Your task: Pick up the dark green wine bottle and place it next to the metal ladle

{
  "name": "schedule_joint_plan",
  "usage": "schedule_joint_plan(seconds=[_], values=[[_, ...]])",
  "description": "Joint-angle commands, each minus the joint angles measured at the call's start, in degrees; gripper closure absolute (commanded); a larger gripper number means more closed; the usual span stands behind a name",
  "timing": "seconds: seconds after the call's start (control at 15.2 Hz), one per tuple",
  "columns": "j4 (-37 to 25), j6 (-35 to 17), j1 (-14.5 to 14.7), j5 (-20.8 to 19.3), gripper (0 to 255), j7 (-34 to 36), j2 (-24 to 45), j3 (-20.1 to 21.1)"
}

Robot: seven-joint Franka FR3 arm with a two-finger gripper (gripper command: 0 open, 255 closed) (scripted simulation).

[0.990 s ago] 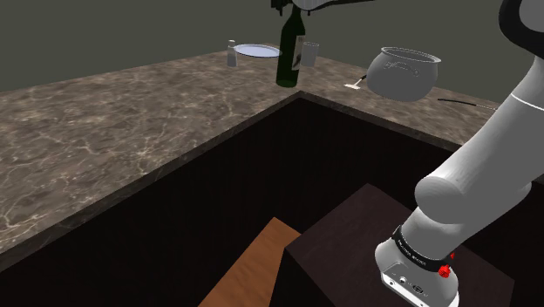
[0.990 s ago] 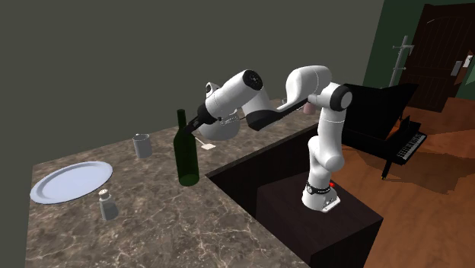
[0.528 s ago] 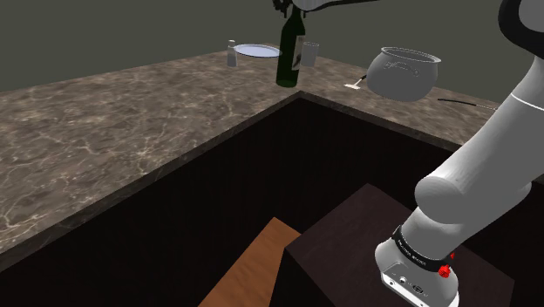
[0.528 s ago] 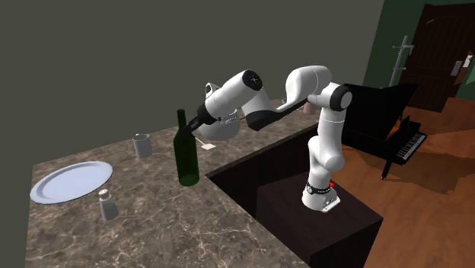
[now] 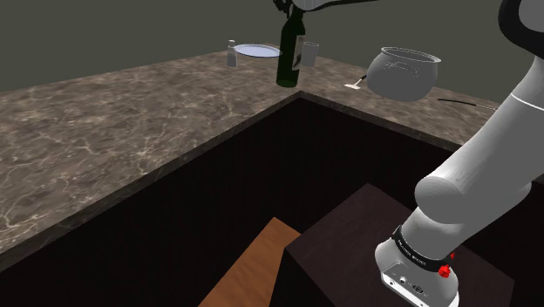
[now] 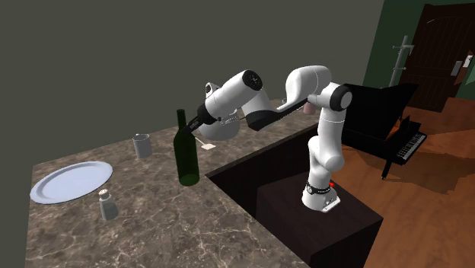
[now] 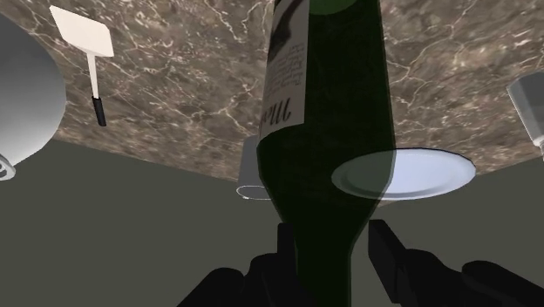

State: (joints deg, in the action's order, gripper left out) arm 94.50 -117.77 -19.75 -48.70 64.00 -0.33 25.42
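- Shoulder view: the wine bottle (image 5: 289,54) is dark green glass with a pale label. It stands upright on the marbled table (image 5: 131,131) near the table's inner corner, in front of a white plate (image 5: 258,51) and a small cup (image 5: 310,54). It stands just where it did a second ago. The claw (image 5: 290,7) sits at the bottle's top, at the picture's upper edge.
- Second exterior view: the bottle (image 6: 186,156) looks almost black-green, slim-necked and upright, with the plate (image 6: 68,181) off to the view's left and the cup (image 6: 141,145) behind it. Bottle and arm match the earlier frame. The claw (image 6: 196,122) meets the neck from the view's right.
- Wrist view: the bottle (image 7: 327,113) shows deep green, see-through glass and a white label with dark lettering. The claw (image 7: 331,237) is spread, its fingers (image 7: 385,249) on either side of the neck. A gap shows between the neck and one finger, so the bottle is not clasped.
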Motion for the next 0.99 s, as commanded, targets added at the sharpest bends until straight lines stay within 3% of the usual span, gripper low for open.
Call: schedule_joint_plan(seconds=[0.0, 0.92], values=[[0.05, 0.00, -0.01, 0.02, 255, -0.02, -0.01, -0.01], [-13.61, 8.76, 1.20, 1.25, 255, -6.98, 3.36, 1.07]])
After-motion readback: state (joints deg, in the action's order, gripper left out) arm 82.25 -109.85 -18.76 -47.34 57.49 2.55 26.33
